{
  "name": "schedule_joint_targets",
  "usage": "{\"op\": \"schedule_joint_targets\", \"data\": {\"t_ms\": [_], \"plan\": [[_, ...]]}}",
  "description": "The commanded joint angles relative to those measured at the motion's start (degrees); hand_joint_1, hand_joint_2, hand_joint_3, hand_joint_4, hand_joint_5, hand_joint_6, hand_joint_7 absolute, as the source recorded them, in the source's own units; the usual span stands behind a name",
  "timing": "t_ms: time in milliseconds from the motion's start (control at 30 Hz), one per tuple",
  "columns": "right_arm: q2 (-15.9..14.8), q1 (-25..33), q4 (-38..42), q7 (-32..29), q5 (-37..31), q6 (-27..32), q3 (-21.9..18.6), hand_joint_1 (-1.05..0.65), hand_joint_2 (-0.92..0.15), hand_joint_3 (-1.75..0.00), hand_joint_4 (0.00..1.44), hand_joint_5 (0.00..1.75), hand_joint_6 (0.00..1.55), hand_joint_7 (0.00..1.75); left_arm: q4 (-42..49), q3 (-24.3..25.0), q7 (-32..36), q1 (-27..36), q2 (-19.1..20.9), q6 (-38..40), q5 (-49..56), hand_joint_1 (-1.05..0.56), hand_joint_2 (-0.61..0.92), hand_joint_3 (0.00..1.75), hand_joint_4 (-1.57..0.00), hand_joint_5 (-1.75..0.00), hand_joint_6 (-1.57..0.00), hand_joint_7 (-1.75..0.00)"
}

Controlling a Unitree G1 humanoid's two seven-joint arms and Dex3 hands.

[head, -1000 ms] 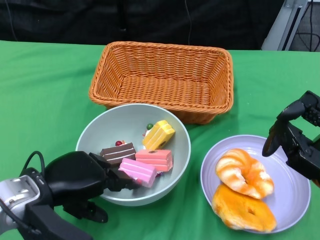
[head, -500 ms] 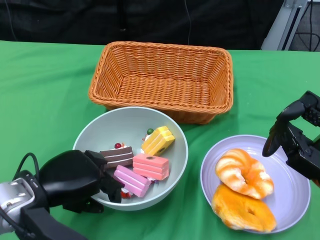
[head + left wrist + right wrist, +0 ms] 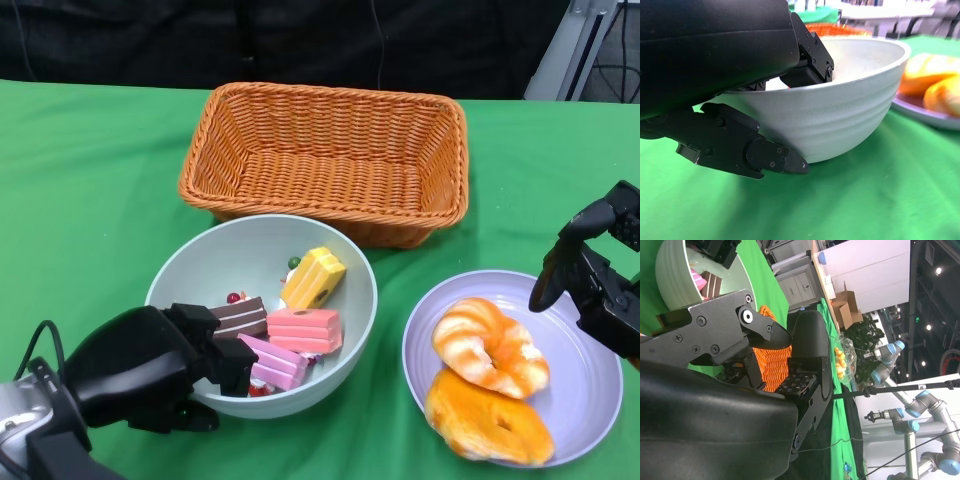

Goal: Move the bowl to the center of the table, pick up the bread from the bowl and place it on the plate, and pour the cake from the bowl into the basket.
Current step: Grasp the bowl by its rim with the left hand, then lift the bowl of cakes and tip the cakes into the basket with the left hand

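My left hand (image 3: 150, 370) grips the near rim of the bowl (image 3: 340, 350), fingers hooked inside over the lip and thumb pressed against the outer wall, while the cake (image 3: 300, 325) slices sit heaped within it. The basket (image 3: 325, 160) lies straight beyond the bowl, just past its far rim, its long axis running across my reach, so I judge the pour must tip away from me; my left hand is plainly the nearer one. My right hand (image 3: 590, 275) hangs apart from the bowl, over the far edge of the plate (image 3: 590, 400) holding the bread (image 3: 490, 345), fingers loose and grasping nothing
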Motion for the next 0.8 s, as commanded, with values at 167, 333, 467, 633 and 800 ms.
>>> {"op": "schedule_joint_targets", "data": {"t_ms": [167,333,467,633,800], "plan": [[0.2,0.2,0.1,-0.2,0.7,-0.1,-0.3,-0.09,-0.76,-0.84,0.72,1.66,0.7,1.3,-1.0,2.6,-2.0,0.2,4.1,-11.4,-6.7,-0.23,0.88,0.23,-0.7,-1.75,-0.67,-1.48],[0.2,0.0,0.4,-0.3,0.8,0.2,-0.3,-0.1,-0.74,-0.83,0.73,1.66,0.7,1.29,-2.5,4.7,-6.5,1.8,6.5,-17.1,-14.0,-0.24,0.86,0.32,-0.73,-1.75,-0.8,-1.25],[0.0,-0.2,0.6,-0.4,0.8,0.5,-0.4,-0.1,-0.75,-0.82,0.71,1.68,0.69,1.29,-4.5,5.9,-11.7,3.4,8.3,-18.9,-21.4,-0.29,0.84,0.41,-0.74,-1.75,-0.69,-1.49],[-0.3,-0.4,1.1,-0.1,0.6,0.6,-0.3,-0.1,-0.76,-0.8,0.71,1.69,0.69,1.3,-8.8,7.1,-17.3,5.1,8.8,-17.9,-31.0,-0.31,0.83,0.47,-0.73,-1.75,-0.73,-1.33],[-0.5,-0.4,1.3,0.4,0.1,0.6,0.2,-0.09,-0.75,-0.83,0.7,1.72,0.66,1.34,-13.4,8.8,-22.7,5.2,7.5,-14.6,-37.8,-0.3,0.85,0.53,-0.73,-1.73,-0.77,-1.25]]}}
